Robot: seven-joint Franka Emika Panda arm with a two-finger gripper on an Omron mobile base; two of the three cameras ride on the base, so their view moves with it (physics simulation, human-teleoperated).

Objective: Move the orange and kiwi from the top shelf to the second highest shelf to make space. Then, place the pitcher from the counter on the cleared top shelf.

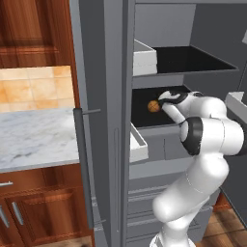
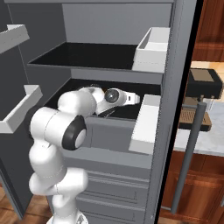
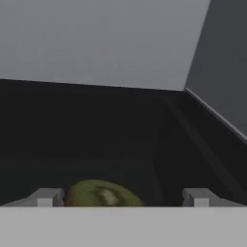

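The orange (image 1: 153, 106) rests on the second highest shelf (image 1: 144, 120), a black board inside the open fridge. My gripper (image 1: 163, 99) is reached in just right of it. In the hand view the kiwi (image 3: 101, 194), green-brown, lies low between my fingertips (image 3: 46, 197), closer to the left one, and my gripper (image 3: 123, 198) stands open with a wide gap. The top shelf (image 1: 193, 60) above is bare and black, and from the right it is the top shelf (image 2: 83, 57) over the second highest shelf (image 2: 122, 111). The marbled counter (image 1: 34, 135) lies left of the fridge. The pitcher is out of view.
White door bins (image 1: 144, 58) (image 2: 153, 48) (image 2: 146, 122) hang on the fridge doors beside the shelves. The open left door's edge with its grey handle (image 1: 83, 164) stands between counter and fridge. A dark appliance (image 2: 203, 83) sits on the counter to the right.
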